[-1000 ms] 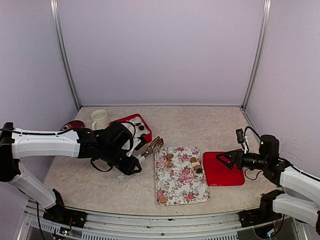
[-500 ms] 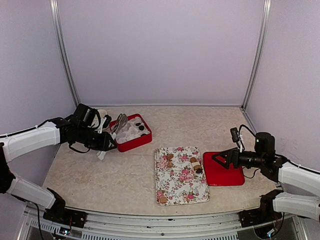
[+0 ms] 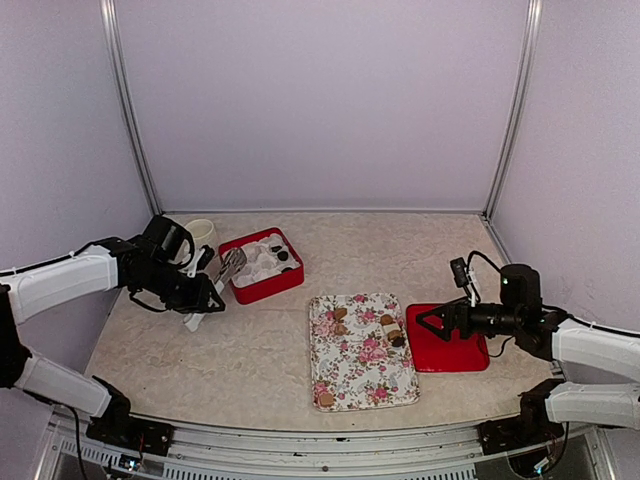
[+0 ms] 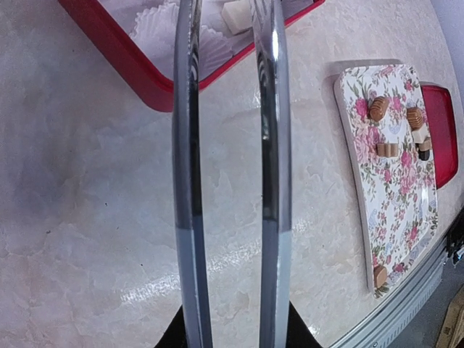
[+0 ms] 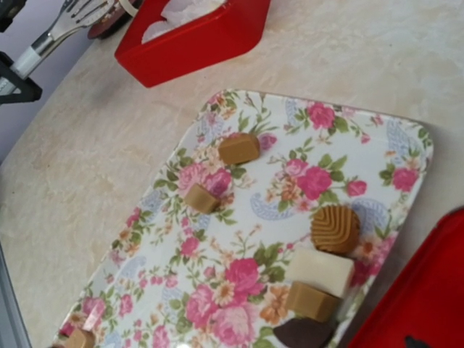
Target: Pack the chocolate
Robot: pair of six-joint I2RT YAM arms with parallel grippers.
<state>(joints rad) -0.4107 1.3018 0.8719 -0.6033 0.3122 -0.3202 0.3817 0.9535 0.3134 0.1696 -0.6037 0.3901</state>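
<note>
Several chocolates (image 3: 340, 314) lie on the floral tray (image 3: 365, 372). In the right wrist view they are tan pieces (image 5: 239, 148), a round ridged one (image 5: 335, 228), a cream-white one (image 5: 320, 270) and a dark one (image 5: 304, 335). The red box (image 3: 266, 289) with its white liner holds a few pieces (image 3: 283, 256). My left gripper (image 3: 203, 292) is shut on metal tongs (image 4: 270, 145). The tongs' tips are apart and empty, just past the box's near-left rim (image 4: 123, 61). My right gripper (image 3: 426, 320) looks open and empty. It hovers over the red lid's left edge, beside the tray.
The red lid (image 3: 452, 352) lies flat right of the tray. A cream mug (image 3: 200, 232) stands behind the left arm, left of the red box. Purple walls enclose the table on three sides. One tan piece (image 3: 325, 398) sits at the tray's near left corner.
My left arm swung the tongs from the tray's left edge back to the red box, then drew a little left and nearer. My right gripper crept left toward the tray.
</note>
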